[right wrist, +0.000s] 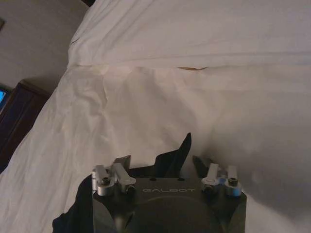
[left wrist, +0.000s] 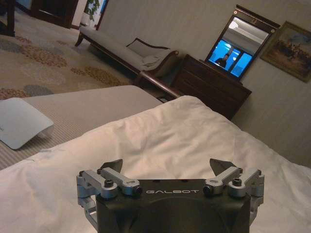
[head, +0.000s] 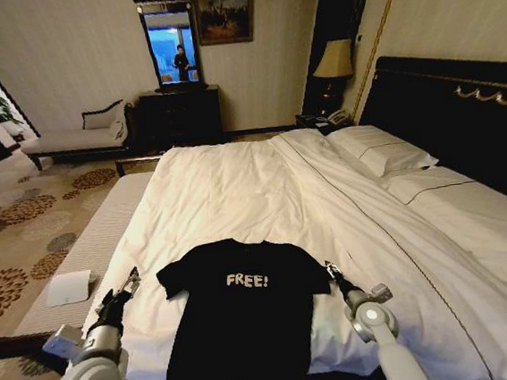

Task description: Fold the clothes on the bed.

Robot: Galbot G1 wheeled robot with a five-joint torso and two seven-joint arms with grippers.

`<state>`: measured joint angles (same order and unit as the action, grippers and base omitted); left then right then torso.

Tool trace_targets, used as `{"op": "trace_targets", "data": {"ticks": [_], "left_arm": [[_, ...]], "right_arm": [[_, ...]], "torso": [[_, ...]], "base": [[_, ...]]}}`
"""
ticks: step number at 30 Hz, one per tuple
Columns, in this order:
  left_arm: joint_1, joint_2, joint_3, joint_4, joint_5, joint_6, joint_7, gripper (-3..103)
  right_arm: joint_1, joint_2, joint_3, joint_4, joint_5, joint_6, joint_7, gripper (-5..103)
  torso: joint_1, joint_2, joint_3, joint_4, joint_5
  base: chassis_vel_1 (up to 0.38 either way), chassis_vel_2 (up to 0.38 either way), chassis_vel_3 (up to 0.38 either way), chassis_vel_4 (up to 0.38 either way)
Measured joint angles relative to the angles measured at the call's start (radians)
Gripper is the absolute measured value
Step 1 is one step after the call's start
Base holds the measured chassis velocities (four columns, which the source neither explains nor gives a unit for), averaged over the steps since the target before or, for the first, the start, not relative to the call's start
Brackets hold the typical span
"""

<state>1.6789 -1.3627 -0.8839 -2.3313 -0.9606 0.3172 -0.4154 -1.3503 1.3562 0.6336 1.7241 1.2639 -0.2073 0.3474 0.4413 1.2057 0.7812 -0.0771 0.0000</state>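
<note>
Black T-shirt [head: 246,321] flat on bed [head: 236,192], between open tools.

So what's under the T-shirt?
The T-shirt lies flat on the bed's white duvet, which shows all around it. The duvet beneath it is covered, so anything under the shirt cannot be seen.

The T-shirt [head: 243,312] lies flat on the bed [head: 262,189], between the left claw [head: 131,281] and right claw [head: 331,269].
</note>
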Motion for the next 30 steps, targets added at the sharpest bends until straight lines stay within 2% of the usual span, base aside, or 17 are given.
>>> {"op": "trace_targets", "data": {"ticks": [1,3,5,8,11,12,13,16,17,18,19,21,24,30], "left_arm": [[0.0,0.0,0.0,0.0,0.0,0.0,0.0,100],[-0.001,0.0,-0.001,0.0,0.002,0.0,-0.002,100],[-0.004,0.0,-0.001,0.0,0.004,0.0,-0.004,100],[-0.014,-0.005,0.003,0.005,0.016,0.0,-0.007,100],[-0.021,-0.009,0.007,0.011,0.022,0.0,-0.01,100],[-0.029,-0.011,0.008,0.017,0.026,0.001,-0.013,100],[-0.034,-0.012,0.008,0.02,0.027,0.002,-0.015,100],[-0.044,-0.013,0.008,0.029,0.029,0.003,-0.02,100],[-0.047,-0.014,0.008,0.032,0.03,0.004,-0.022,100],[-0.05,-0.015,0.008,0.036,0.031,0.004,-0.023,100],[-0.05,-0.015,0.008,0.036,0.031,0.004,-0.023,100],[-0.052,-0.019,0.009,0.041,0.039,0.004,-0.024,100],[-0.052,-0.025,0.009,0.047,0.046,0.004,-0.024,100],[-0.037,-0.037,0.003,0.047,0.059,-0.003,-0.024,100]], "right_arm": [[0.0,0.0,0.0,0.0,0.0,0.0,0.0,72],[0.002,-0.002,0.0,0.001,-0.001,0.003,-0.001,61],[0.004,-0.003,0.0,0.002,-0.001,0.004,-0.002,61],[0.009,-0.011,0.002,0.001,0.0,0.007,-0.006,45],[0.01,-0.012,0.003,0.0,-0.002,0.01,-0.007,40],[0.01,-0.012,0.003,0.0,-0.006,0.015,-0.008,28],[0.01,-0.013,0.002,0.0,-0.008,0.018,-0.008,28],[0.008,-0.013,0.0,0.005,-0.011,0.02,-0.008,18],[0.007,-0.012,-0.001,0.008,-0.013,0.022,-0.008,18],[0.006,-0.011,-0.002,0.015,-0.017,0.026,-0.007,13],[0.006,-0.011,-0.002,0.015,-0.017,0.026,-0.007,13],[0.006,-0.008,-0.008,0.029,-0.028,0.034,-0.002,1],[0.009,-0.005,-0.019,0.05,-0.063,0.057,-0.01,1],[0.013,-0.004,-0.065,0.082,-0.172,0.114,-0.096,0]], "torso": [[0.0,0.0,0.0,0.0,0.0],[0.0,0.0,0.0,0.0,-0.0001],[0.0,0.0,0.0,0.0001,-0.0001],[0.0,0.0,0.0,0.0,-0.0001],[0.0,0.0,0.0,0.0,-0.0001],[0.0,0.0,0.0,0.0,-0.0001],[0.0,0.0,0.0,0.0,-0.0001],[0.0,0.0,0.0,0.0,-0.0001],[0.0,0.0,0.0,0.0,-0.0001],[0.0,0.0,0.0,0.0,-0.0001],[0.0,0.0,0.0,0.0,-0.0001],[0.0,0.0,0.0,0.0,0.0],[0.0,0.0,0.0,0.0,0.0],[0.0,0.0,0.0,0.0,-0.0001]], "base": [[0.0,0.0,0.0,0.0],[0.0,0.0,0.0,0.0],[0.0,0.0,0.0,0.0],[0.0,0.0,0.0,0.0],[0.0,0.0,0.0,0.0],[0.0,0.0,0.0,0.0],[0.0,0.0,0.0,0.0],[0.0,0.0,0.0,0.0],[0.0,0.0,0.0,0.0],[0.0,0.0,0.0,0.0],[0.0,0.0,0.0,0.0],[0.0,0.0,0.0,0.0],[0.0,0.0,0.0,0.0],[0.0,0.0,0.0,0.0]]}}
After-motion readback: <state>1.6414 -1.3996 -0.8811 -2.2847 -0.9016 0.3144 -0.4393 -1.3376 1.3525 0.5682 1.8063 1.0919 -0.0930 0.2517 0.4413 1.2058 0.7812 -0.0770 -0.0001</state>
